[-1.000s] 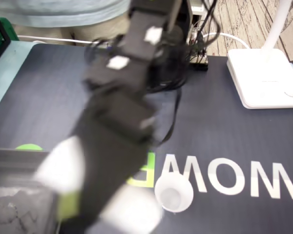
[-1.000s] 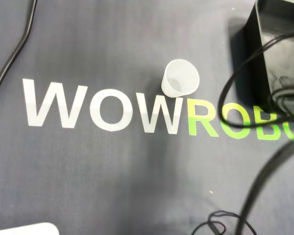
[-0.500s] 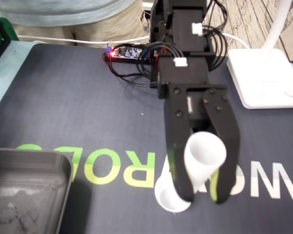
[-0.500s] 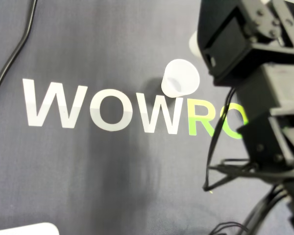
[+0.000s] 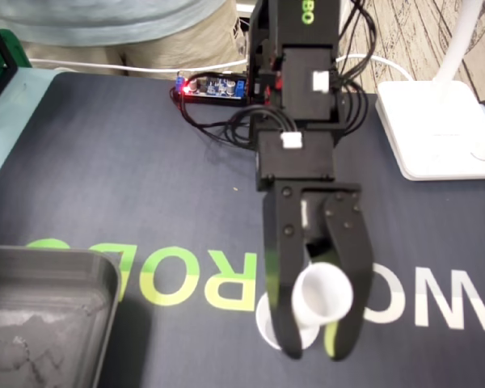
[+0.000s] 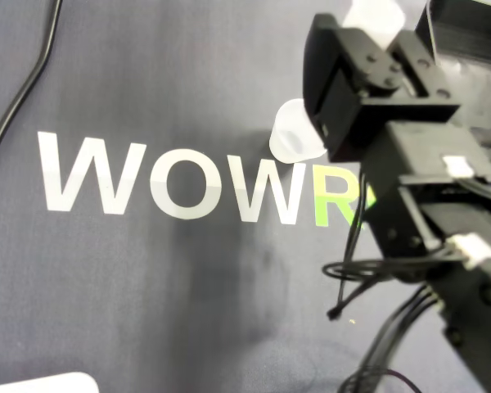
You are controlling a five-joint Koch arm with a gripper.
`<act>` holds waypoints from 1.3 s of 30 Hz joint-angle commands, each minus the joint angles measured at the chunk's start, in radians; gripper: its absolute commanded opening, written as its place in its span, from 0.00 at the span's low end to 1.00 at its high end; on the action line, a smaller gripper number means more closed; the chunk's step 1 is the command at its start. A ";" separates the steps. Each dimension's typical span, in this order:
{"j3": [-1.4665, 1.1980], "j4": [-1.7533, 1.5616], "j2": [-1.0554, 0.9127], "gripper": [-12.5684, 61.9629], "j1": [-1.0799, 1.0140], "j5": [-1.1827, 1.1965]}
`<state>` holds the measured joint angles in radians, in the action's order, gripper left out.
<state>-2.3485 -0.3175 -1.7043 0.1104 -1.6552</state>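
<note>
My black gripper (image 5: pixel 314 347) is shut on a small white plastic cup (image 5: pixel 323 293), held tilted between its two fingers. In the overhead view the same gripper (image 6: pixel 377 31) reaches toward the top edge, and the held cup (image 6: pixel 375 13) shows between its fingers. A second white cup (image 5: pixel 266 320) stands on the dark mat just under and left of the held one. The left finger (image 5: pixel 281 275) hides part of it. From above, this standing cup (image 6: pixel 290 137) peeks out at the gripper's left side, above the white letters.
A grey tray (image 5: pixel 48 259) sits at the lower left of the fixed view and at the top right from above (image 6: pixel 468 18). A white lamp base (image 5: pixel 440 129) stands at the right. A lit circuit board (image 5: pixel 212 87) with wires lies behind the arm. A black cable (image 6: pixel 24 90) runs along the mat's right.
The arm swung from the tray side across to the standing cup, carrying the white cup. Over the last half second it has come lower, bringing the held cup close above the standing one.
</note>
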 commanded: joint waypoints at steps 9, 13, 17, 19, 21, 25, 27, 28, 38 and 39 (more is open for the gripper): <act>-0.015 -0.181 0.067 0.20 -0.008 -0.002; -0.032 -0.207 0.094 0.20 -0.006 0.008; -0.041 -0.262 0.129 0.20 -0.005 0.015; -0.040 -0.272 0.141 0.20 -0.003 0.026; -0.040 -0.272 0.147 0.20 0.000 0.029; -0.043 -0.272 0.163 0.20 0.012 0.043; -0.049 -0.273 0.163 0.22 0.018 0.048; -0.052 -0.273 0.164 0.27 0.018 0.051; -0.091 -0.290 0.166 0.45 0.018 0.052; -0.095 -0.310 0.166 0.46 0.018 0.054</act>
<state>-2.4590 -0.5216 -1.5340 0.1243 -1.6045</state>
